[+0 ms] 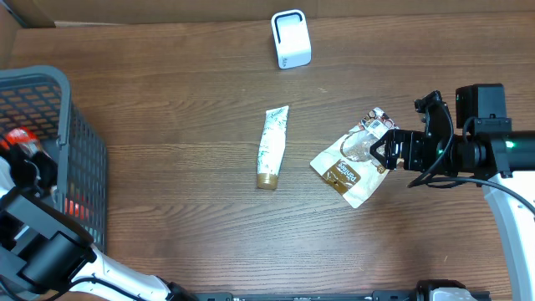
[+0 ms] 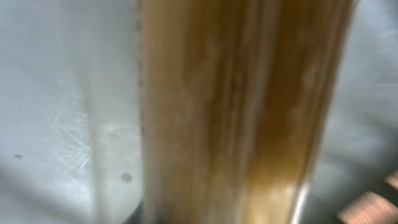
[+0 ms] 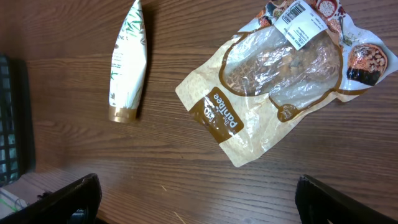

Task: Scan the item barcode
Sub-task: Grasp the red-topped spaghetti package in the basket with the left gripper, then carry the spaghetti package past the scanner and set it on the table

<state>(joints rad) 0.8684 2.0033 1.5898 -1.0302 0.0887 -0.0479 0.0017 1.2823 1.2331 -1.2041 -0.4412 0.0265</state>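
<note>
I count one white scanner (image 1: 291, 39) standing at the top centre of the desk (image 1: 167, 100). One tube (image 1: 272, 148) lies flat in the middle of the overhead frame, its gold cap towards the bottom. One brown snack pouch (image 1: 355, 156) lies just right of the tube and apart from it.

In the right wrist view the pouch (image 3: 273, 81) fills the upper right. I see one white barcode label (image 3: 300, 22) facing up near its top edge. The tube (image 3: 126, 62) sits at the upper left.

The right gripper (image 3: 199, 202) is released. Its two fingers show at the bottom corners of its own view, wide apart with nothing between them. From overhead it (image 1: 383, 155) sits over the pouch's right edge.

One grey mesh basket (image 1: 79, 159) stands at the left edge, with something red inside. The left gripper (image 1: 25, 163) is down in it. Its own camera shows only a blurred amber-brown surface pressed close, so I cannot tell whether it is clenched or holding anything.
</note>
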